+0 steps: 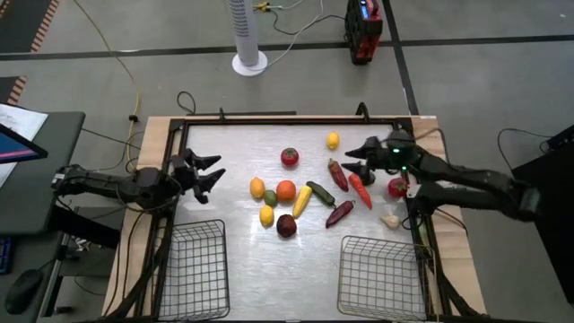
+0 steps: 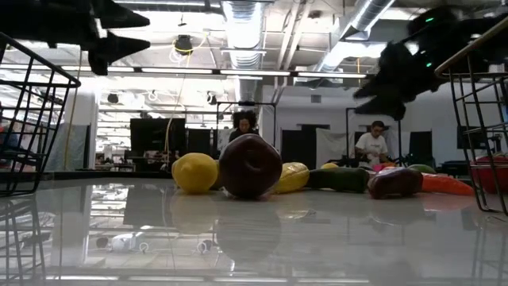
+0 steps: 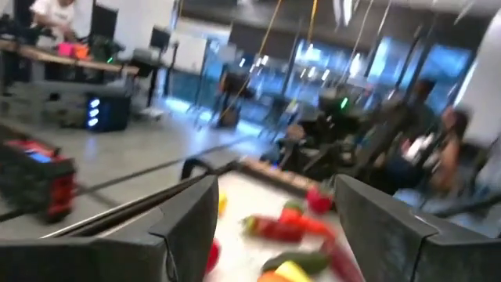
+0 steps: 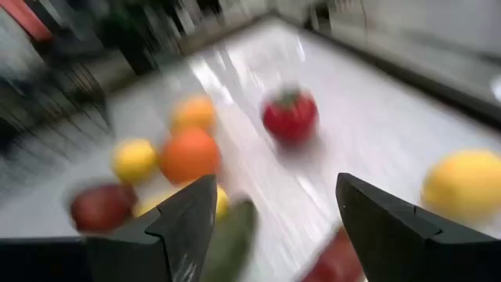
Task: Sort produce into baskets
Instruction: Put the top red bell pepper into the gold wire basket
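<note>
I see nothing sorted yet: both baskets (image 1: 192, 269) sit empty at the near edge, all the produce (image 1: 305, 197) mid-worktop. My left hand (image 1: 204, 172) and right hand (image 1: 359, 158) hover released, holding nothing.

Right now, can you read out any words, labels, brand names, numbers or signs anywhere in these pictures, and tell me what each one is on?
No text can be read in any view.
The red and black box on the floor beyond the table: any marking is too small to read.
The sheets of paper at the left edge: print too small to read.
The toy produce, such as the red tomato, and the black wire mesh baskets: no labels visible.
</note>
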Action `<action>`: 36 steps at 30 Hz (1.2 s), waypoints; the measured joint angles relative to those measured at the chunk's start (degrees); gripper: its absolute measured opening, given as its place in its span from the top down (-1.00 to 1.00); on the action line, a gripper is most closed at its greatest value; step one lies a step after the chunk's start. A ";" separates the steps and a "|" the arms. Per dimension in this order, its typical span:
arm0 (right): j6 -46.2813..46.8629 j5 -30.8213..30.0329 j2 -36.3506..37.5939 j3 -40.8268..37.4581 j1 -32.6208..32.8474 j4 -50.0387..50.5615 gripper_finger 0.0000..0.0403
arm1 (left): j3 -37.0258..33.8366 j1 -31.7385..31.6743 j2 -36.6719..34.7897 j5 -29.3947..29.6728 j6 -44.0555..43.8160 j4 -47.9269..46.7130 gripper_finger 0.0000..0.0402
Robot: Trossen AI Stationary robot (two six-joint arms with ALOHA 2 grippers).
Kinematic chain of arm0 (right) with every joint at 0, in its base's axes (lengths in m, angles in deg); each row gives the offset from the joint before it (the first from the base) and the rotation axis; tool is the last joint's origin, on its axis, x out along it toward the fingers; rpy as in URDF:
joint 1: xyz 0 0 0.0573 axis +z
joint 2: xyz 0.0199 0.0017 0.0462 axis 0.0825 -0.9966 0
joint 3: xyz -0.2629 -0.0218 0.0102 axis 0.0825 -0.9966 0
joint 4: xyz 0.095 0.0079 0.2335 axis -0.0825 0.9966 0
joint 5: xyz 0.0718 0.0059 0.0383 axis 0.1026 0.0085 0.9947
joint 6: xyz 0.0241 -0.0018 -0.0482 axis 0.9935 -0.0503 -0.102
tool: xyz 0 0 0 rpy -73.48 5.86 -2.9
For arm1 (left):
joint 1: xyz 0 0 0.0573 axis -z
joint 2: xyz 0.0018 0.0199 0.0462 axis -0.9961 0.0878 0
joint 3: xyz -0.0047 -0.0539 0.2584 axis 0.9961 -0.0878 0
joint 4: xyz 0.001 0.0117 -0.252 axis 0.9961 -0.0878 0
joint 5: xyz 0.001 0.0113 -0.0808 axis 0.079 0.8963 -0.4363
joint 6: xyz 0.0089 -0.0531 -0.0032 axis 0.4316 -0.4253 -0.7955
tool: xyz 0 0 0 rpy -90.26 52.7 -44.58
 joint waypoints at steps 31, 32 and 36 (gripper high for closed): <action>-1.40 -17.94 -44.05 25.97 11.11 30.52 -0.45 | 14.83 0.16 19.47 2.12 2.84 1.25 -0.18; -1.36 -17.92 -44.67 25.98 11.18 30.38 -0.44 | 14.83 0.16 19.36 2.14 2.29 -0.27 -0.18; -1.62 -18.00 -45.57 26.09 11.22 29.24 -0.40 | 14.77 0.15 19.24 5.09 2.58 -1.68 -0.18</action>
